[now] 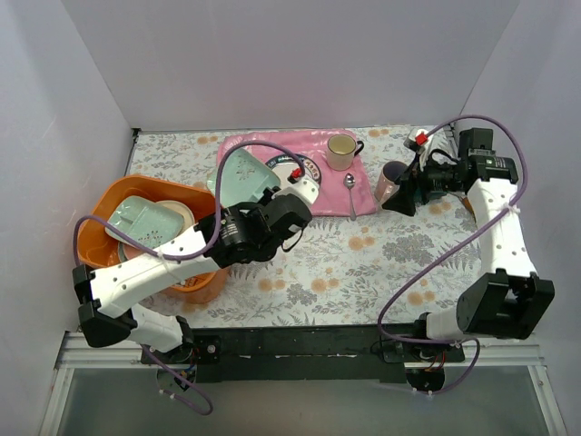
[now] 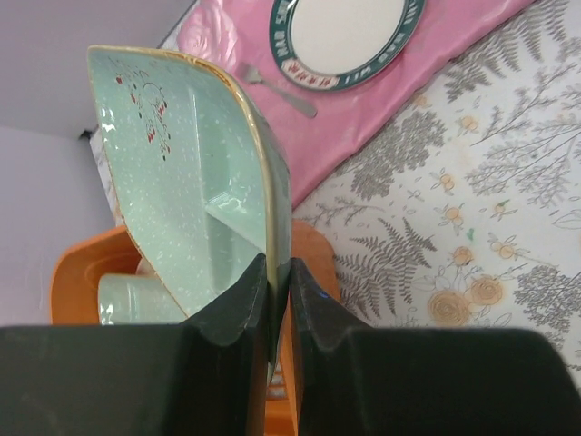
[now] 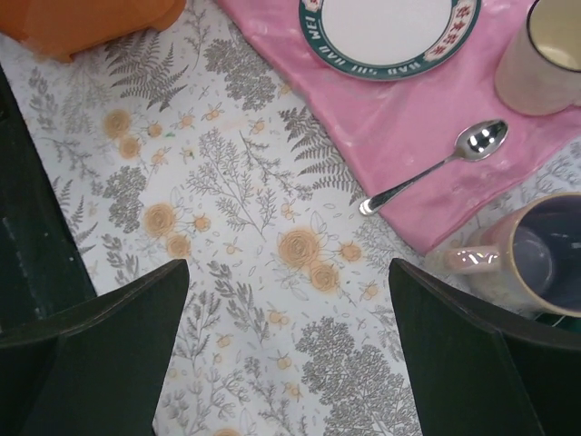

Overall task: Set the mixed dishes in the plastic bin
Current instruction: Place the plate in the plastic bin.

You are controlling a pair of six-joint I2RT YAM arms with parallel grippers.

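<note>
Green tray [image 2: 182, 200] inside left claw [image 2: 278, 289]

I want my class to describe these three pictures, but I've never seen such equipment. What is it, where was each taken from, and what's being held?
Two robot arms are bolted at the near edge of a table. One picture looks down from above; the other two come from a camera on each wrist. The left arm has its jaws shut on the rim of a pale green tray, held on edge near the orange bin, which holds a second green tray. The right arm has its jaws open beside a pink mug. On the pink mat lie a blue-rimmed plate, a cream mug and a spoon.
</note>
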